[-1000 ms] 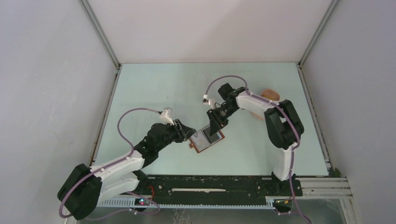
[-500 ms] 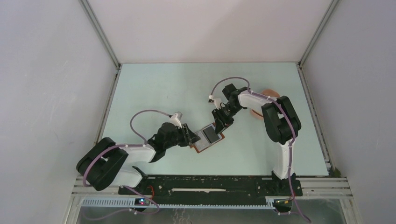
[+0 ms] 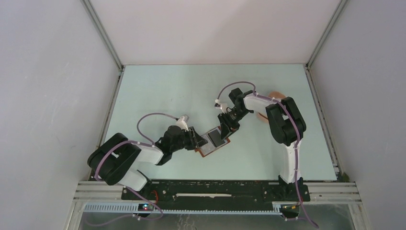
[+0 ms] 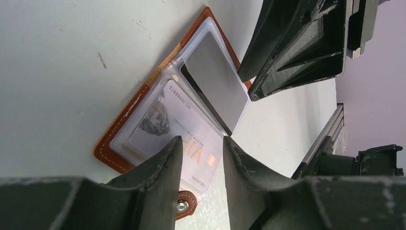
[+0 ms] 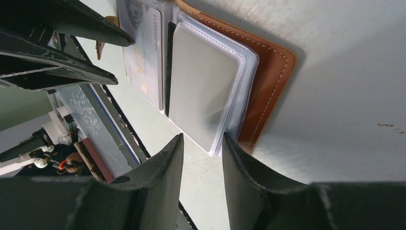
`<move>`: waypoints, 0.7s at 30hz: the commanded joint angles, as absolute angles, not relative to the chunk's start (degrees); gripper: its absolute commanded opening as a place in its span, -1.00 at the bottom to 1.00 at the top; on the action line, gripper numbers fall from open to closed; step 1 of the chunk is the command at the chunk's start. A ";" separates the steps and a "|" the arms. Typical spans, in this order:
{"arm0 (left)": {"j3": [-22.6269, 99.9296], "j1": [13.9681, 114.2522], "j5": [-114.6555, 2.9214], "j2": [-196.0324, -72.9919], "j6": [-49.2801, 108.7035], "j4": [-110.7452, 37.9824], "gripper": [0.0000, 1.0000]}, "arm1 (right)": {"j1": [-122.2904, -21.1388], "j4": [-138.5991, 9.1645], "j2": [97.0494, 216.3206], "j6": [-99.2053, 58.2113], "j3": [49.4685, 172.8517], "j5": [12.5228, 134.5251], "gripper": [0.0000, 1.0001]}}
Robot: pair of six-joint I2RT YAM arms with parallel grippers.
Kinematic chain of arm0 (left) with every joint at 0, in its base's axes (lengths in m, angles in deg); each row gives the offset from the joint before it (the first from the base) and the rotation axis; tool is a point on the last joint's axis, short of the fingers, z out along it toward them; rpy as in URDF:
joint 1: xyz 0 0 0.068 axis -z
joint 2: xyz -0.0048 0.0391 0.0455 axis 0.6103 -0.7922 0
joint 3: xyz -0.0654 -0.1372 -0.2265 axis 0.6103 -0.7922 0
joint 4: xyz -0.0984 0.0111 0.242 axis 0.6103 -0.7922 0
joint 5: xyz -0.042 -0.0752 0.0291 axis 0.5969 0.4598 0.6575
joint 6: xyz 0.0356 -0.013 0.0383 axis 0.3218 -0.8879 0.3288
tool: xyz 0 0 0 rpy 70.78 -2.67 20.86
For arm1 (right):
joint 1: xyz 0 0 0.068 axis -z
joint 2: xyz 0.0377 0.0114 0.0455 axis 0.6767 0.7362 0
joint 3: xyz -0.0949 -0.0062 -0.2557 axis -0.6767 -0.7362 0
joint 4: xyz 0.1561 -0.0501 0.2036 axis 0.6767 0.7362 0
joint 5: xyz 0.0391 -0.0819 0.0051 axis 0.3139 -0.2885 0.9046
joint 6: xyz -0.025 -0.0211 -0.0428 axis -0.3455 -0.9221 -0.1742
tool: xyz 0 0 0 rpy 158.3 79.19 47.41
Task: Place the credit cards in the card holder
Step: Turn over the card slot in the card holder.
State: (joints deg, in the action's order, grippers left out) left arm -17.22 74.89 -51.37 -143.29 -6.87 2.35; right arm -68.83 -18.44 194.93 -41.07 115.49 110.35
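Observation:
The card holder (image 3: 214,142) lies open on the table, brown leather (image 4: 119,143) with clear pockets. A pale credit card (image 4: 167,120) printed VIP sits in one pocket. A dark grey card (image 4: 215,81) sits in the pocket beside it, also seen as a grey card (image 5: 201,91) in the right wrist view. My left gripper (image 3: 197,140) is open at the wallet's left end, its fingertips straddling the VIP pocket (image 4: 201,141). My right gripper (image 3: 224,127) is open at the opposite end, its tips over the edge of the pocket stack (image 5: 202,139). Neither holds anything.
A pink tray (image 3: 276,97) shows at the back right, mostly hidden behind the right arm. The wallet's snap tab (image 4: 187,208) sticks out under my left fingers. Grey walls enclose the table on three sides, with the base rail (image 3: 215,189) along the near edge.
The left arm folded and its gripper lowered over the wallet's left end. The right gripper shifted slightly at the wallet's far end. The wallet stayed in place.

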 commanded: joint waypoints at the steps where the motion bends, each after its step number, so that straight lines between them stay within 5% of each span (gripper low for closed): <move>1: -15.19 75.16 -50.74 -145.15 -7.22 3.49 -0.16 | -68.05 -17.52 195.99 -40.73 116.82 114.08 -0.12; 11: -16.11 75.21 -50.71 -142.48 -7.49 4.49 -0.10 | -67.35 -15.98 195.17 -40.64 117.15 127.17 -0.17; 21: -19.68 75.21 -57.10 -125.99 -5.28 -5.25 0.00 | -74.74 -18.43 193.87 -38.39 117.74 131.34 -0.17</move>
State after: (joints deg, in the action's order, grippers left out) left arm -17.75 74.95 -52.93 -133.32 -7.15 0.63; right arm -69.74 -17.28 195.35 -39.80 115.51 127.81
